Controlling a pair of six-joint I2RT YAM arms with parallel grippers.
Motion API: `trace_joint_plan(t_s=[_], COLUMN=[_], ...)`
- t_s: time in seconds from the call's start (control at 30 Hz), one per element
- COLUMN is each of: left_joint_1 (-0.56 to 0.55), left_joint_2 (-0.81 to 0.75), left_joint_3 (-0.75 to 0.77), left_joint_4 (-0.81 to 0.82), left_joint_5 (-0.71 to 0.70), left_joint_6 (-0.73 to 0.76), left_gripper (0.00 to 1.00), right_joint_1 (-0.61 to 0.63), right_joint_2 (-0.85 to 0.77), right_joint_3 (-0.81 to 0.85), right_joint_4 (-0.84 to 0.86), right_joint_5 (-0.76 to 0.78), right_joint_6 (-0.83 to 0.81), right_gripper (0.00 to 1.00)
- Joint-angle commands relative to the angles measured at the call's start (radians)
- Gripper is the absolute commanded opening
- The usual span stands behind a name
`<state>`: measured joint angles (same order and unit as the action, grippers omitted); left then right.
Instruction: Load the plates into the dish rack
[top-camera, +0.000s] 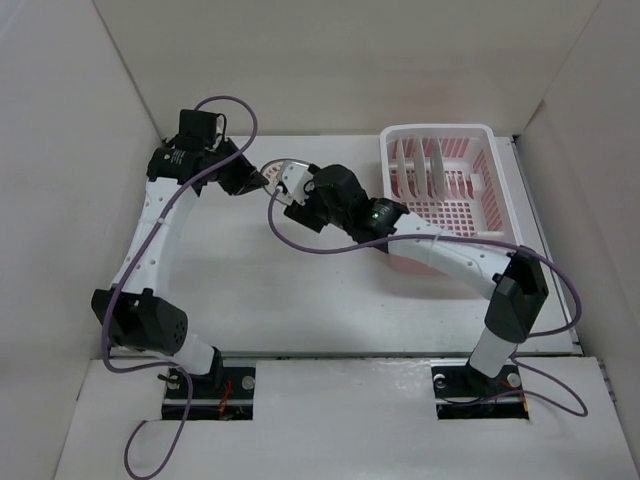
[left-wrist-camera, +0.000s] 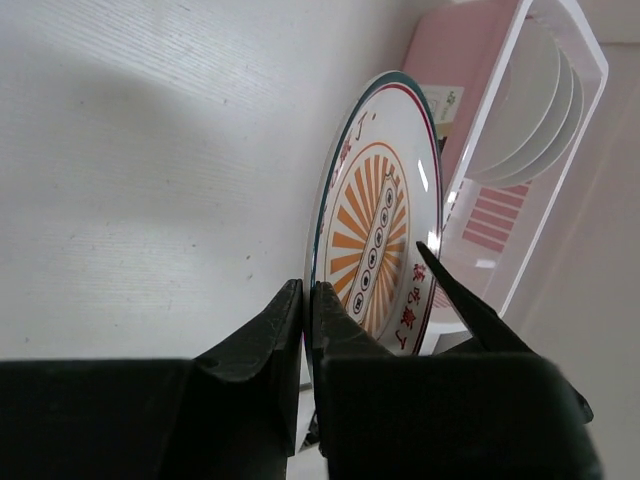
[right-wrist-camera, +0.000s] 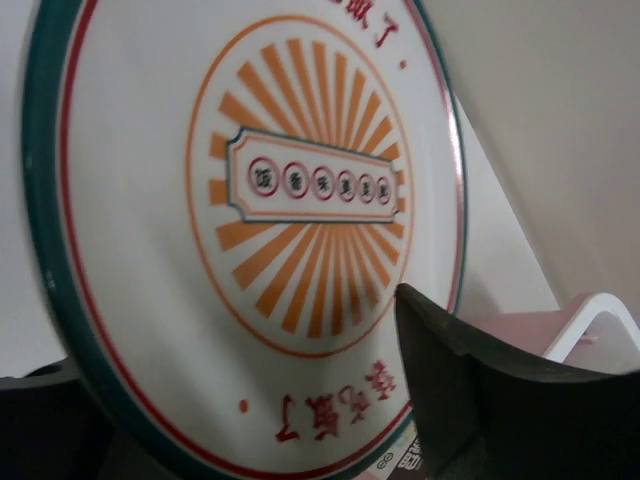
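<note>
left hand (left-wrist-camera: 308, 302) clamped on the sunburst plate (left-wrist-camera: 385, 200); right hand (top-camera: 288, 185) apart, straddling it.

This is a robotics lab test cell. A bare white table (top-camera: 300, 300) is boxed in by plain white panel walls (top-camera: 70, 150). A left arm (top-camera: 150, 225) and a right arm (top-camera: 450, 255), white and black, are bolted to black mounting plates (top-camera: 240, 385) at its near edge. Purple cables (top-camera: 300, 247) loop loose, and a pink plastic dish rack (top-camera: 437, 129) stands there as a household prop.

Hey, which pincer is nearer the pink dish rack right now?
Right. The right pincer lies left of the dish rack; the left pincer is farther left, gripping the plate.
</note>
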<state>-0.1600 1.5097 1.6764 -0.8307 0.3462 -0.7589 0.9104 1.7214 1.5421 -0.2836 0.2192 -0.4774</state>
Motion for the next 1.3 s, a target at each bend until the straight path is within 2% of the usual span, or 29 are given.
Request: trace_joint_plan(t_s=[0.0,0.07,0.1,0.13,0.17,0.23,0.33,0.4,0.43,0.53,0.67,0.77,0.9,0.97,1.03,1.27], left_joint_1=[0.002,0.011,0.011,0.020,0.020,0.030,0.053,0.080,0.089,0.115,0.116,0.116,0.116,0.116,0.116,0.096], left_joint_2=[-0.062,-0.062,-0.062,-0.062,-0.062,-0.062,-0.062,-0.071,-0.084,-0.120,-0.138,-0.138,-0.138,-0.149,-0.160,-0.169], left_joint_3=[-0.020,-0.020,-0.020,-0.020,-0.029,-0.029,-0.058,-0.104,-0.124,-0.198,-0.207,-0.225,-0.293,-0.345,-0.375,-0.431], left_joint_4=[0.022,0.022,0.022,0.022,0.022,0.045,0.093,0.149,0.181,0.335,0.390,0.381,0.367,0.367,0.392,0.424], left_joint_5=[0.060,0.060,0.060,0.060,0.060,0.069,0.106,0.143,0.196,0.272,0.187,0.098,0.045,0.033,0.024,-0.007], left_joint_6=[-0.019,-0.019,-0.019,-0.019,-0.019,-0.019,-0.019,-0.019,-0.032,-0.057,-0.011,0.038,0.113,0.138,0.147,0.165], left_gripper=[0.00,0.00,0.00,0.00,0.00,0.00,0.00,0.23,0.54,1.00,1.00,1.00,1.00,1.00,1.00,1.00], right_joint_1=[0.004,0.004,0.004,0.004,0.004,0.004,0.004,0.004,0.004,0.004,0.004,-0.077,-0.250,-0.376,-0.488,-0.754], right_joint_2=[0.016,0.026,0.026,0.026,0.026,0.015,0.004,-0.019,-0.019,-0.060,-0.126,-0.210,-0.316,-0.350,-0.384,-0.390], right_joint_3=[0.032,0.041,0.041,0.050,0.050,0.050,0.050,0.050,0.050,0.029,0.009,0.009,-0.002,-0.013,-0.022,-0.115], right_joint_4=[0.078,0.067,0.058,0.058,0.058,0.058,0.058,0.058,0.058,0.067,0.086,0.086,0.086,0.086,0.075,0.098], right_joint_5=[0.035,0.026,0.011,0.011,0.011,-0.001,-0.020,-0.020,-0.020,-0.020,0.031,0.010,-0.089,-0.162,-0.173,-0.185], right_joint_6=[-0.004,-0.004,-0.004,-0.004,0.006,0.006,0.028,0.037,0.049,0.089,0.160,0.276,0.391,0.413,0.424,0.424], right_gripper=[0.71,0.58,0.37,0.24,0.18,0.13,0.00,0.00,0.00,0.00,0.00,0.00,0.00,0.00,0.00,0.00])
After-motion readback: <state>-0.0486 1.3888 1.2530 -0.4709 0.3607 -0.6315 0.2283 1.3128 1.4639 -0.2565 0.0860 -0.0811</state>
